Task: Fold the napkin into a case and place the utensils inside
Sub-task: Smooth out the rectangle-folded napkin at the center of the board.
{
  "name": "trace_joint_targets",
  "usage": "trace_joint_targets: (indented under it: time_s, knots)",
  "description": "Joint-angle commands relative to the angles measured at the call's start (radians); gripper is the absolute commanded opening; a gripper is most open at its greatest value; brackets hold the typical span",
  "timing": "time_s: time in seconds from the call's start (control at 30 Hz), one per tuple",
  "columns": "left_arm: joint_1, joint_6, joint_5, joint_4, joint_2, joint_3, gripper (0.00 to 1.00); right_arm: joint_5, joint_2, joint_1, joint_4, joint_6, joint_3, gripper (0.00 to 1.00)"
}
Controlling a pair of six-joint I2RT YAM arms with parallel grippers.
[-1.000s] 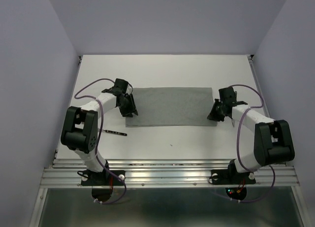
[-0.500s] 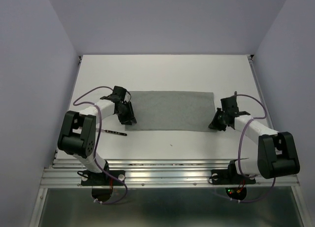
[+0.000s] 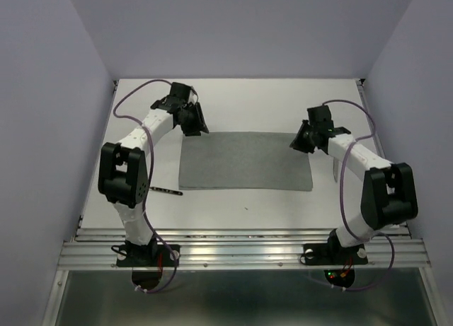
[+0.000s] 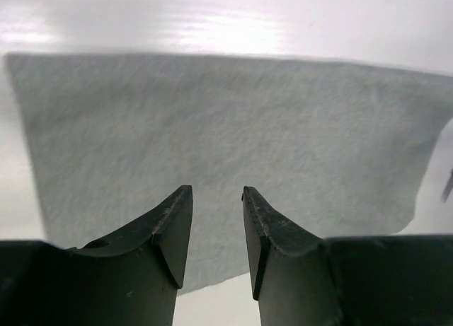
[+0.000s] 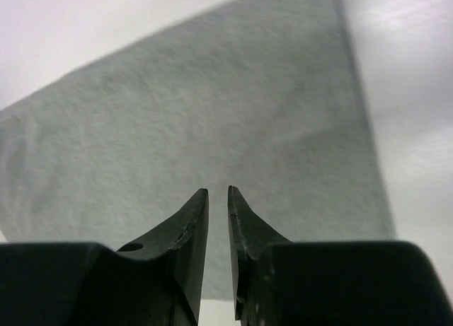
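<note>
On counter [image 3: 283, 103], centre: napkin [image 3: 244, 160] flat, wide oblong, likely folded once, not yet case. One utensil [image 3: 166, 191] near-left, outside. Both empty at far corners: left fingers [image 4: 170, 230] apart, right fingers [image 5: 190, 234] barely apart.

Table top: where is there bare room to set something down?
Bare: the strips between napkin and back wall, and between napkin and front rail. Crowded: the napkin's far corners, by left pincer and right pincer; left of it, a utensil.

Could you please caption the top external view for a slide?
Left hand and right hand at the far corners of the grey napkin; a utensil lies nearby.
</note>
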Motion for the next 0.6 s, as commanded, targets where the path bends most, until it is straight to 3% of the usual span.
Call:
trace_joint_targets:
  time_s: [0.0,0.17,0.37,0.57]
  knots:
    - [-0.065,-0.02,0.077,0.013,0.139,0.194,0.45,-0.04,0.146,0.101,0.103,0.03,0.213,0.21]
    - [-0.11,-0.063,0.16,0.053,0.346,0.42,0.44,-0.118,0.447,0.151,0.114,0.054,0.482,0.06]
    - [-0.128,-0.114,0.246,0.103,0.494,0.55,0.42,-0.187,0.682,0.194,0.074,0.074,0.738,0.04]
    - [-0.131,-0.125,0.286,0.114,0.547,0.569,0.41,-0.201,0.739,0.204,0.068,0.09,0.786,0.04]
